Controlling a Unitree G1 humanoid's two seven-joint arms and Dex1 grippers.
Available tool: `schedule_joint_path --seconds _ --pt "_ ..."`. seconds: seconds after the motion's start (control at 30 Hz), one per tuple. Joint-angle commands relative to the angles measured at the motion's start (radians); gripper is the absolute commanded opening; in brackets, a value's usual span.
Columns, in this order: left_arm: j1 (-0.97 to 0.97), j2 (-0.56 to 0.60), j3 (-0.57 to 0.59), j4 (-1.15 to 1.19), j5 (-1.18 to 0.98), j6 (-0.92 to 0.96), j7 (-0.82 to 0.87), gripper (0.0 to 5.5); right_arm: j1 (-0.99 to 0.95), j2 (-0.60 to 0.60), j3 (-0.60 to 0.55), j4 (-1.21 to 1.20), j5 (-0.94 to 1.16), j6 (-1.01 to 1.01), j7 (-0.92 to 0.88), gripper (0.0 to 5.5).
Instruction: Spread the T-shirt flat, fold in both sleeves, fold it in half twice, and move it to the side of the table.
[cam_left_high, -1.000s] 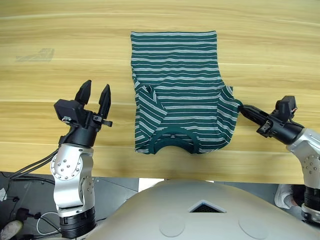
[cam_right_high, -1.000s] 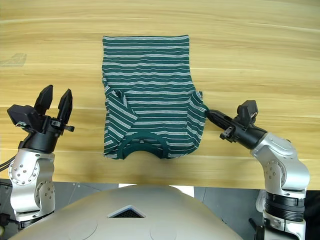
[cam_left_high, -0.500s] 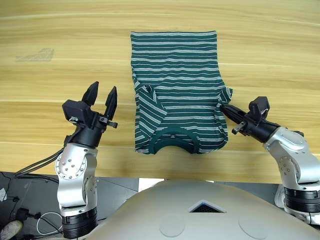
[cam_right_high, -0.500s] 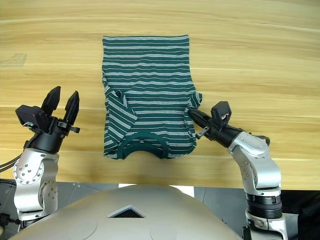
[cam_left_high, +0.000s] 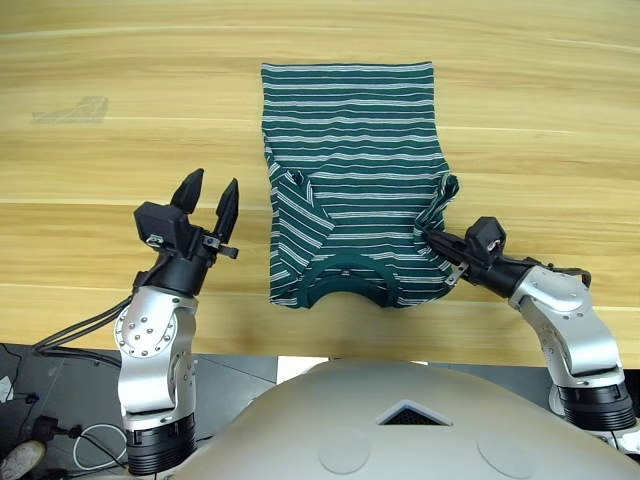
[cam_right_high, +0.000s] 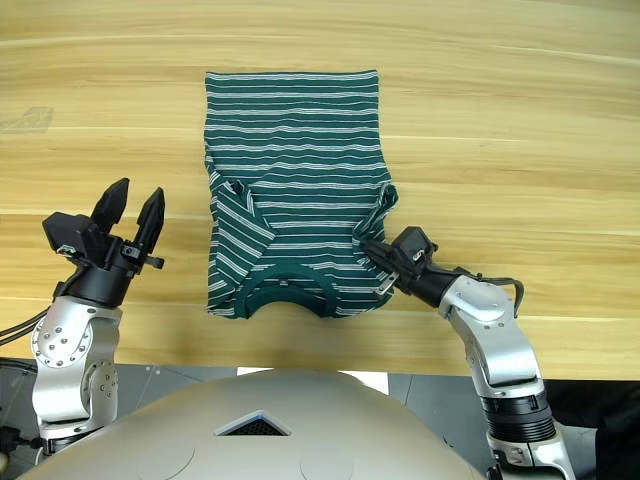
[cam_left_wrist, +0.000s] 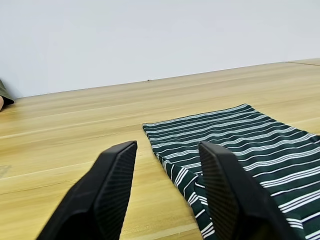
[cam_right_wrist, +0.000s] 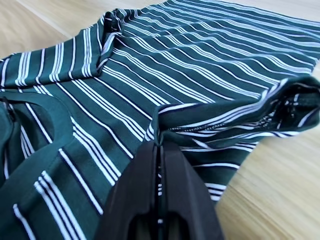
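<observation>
**T-shirt** (cam_left_high: 350, 140): dark green with white stripes. It lies on the wooden surface (cam_left_high: 120, 60), midway between the left and right edges. The collar (cam_left_high: 345, 268) is close to the near edge and the hem points toward the far edge. The left sleeve (cam_left_high: 300, 205) is folded in and lies flat on the body. The right sleeve (cam_left_high: 447, 192) is bunched and drawn inward over the shirt's right side, with its cuff standing up off the cloth.

**Left arm** (cam_left_high: 150, 335): the forearm stands nearly upright at the near edge, to the left of the shirt. The left jaws are parted wide with nothing between them. Their tips point toward the far edge, above the surface and apart from the shirt's left side. In the left wrist view both black fingers (cam_left_wrist: 112, 187) frame bare wood and the shirt's edge.

**Right arm** (cam_left_high: 555, 305): the elbow is bent beyond the near edge, and the forearm slants low across the surface toward the shirt from its right. The right jaws are pressed together on a fold of striped cloth at the right sleeve, over the shirt's near right part.
</observation>
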Motion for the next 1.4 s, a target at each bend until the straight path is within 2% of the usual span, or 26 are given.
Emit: schedule_joint_path --seconds 0.03,0.27,0.67,0.73,0.87,0.93,1.1,1.17,1.23,1.33,1.4 --pt "-0.012 0.004 -0.010 0.013 0.017 -0.007 -0.002 2.31 -0.013 0.001 -0.003 0.014 -0.009 -0.020 -0.001 0.06" --pt "-0.012 0.002 -0.026 0.016 0.023 -0.009 -0.001 2.31 0.008 -0.002 -0.006 -0.026 0.086 -0.010 0.075 0.06" --pt "0.001 0.000 -0.065 0.002 0.042 0.000 0.000 2.31 0.036 -0.011 0.038 0.025 -0.036 -0.085 0.037 0.06" --pt "0.002 -0.002 -0.071 0.004 0.047 -0.001 0.002 2.31 0.038 -0.014 0.032 0.017 -0.003 -0.078 0.063 0.33" --pt "-0.003 -0.003 -0.077 0.003 0.047 0.000 0.005 2.31 0.115 -0.073 0.002 -0.143 0.341 0.093 0.267 1.05" --pt "-0.012 0.003 -0.069 -0.001 0.040 0.003 0.002 2.31 0.152 -0.112 -0.006 -0.195 0.440 0.120 0.351 1.46" --pt "-0.044 0.053 0.001 -0.004 0.011 0.010 -0.029 2.31 0.106 -0.112 -0.081 -0.154 0.500 0.114 0.356 2.34" --pt "-0.046 0.108 0.050 0.003 0.023 0.008 -0.058 2.31 0.034 -0.086 -0.142 -0.090 0.414 0.022 0.286 2.66" --pt "-0.051 0.174 0.102 0.019 0.040 -0.003 -0.099 2.31 -0.045 -0.050 -0.230 0.005 0.265 -0.151 0.170 2.98" --pt "0.022 0.310 0.200 0.074 0.107 -0.143 -0.227 2.31 -0.103 -0.121 -0.385 0.161 0.106 -0.384 0.127 3.03" --pt "0.078 0.362 0.236 0.103 0.173 -0.245 -0.275 2.31 -0.122 -0.148 -0.417 0.243 -0.004 -0.548 0.110 3.03"
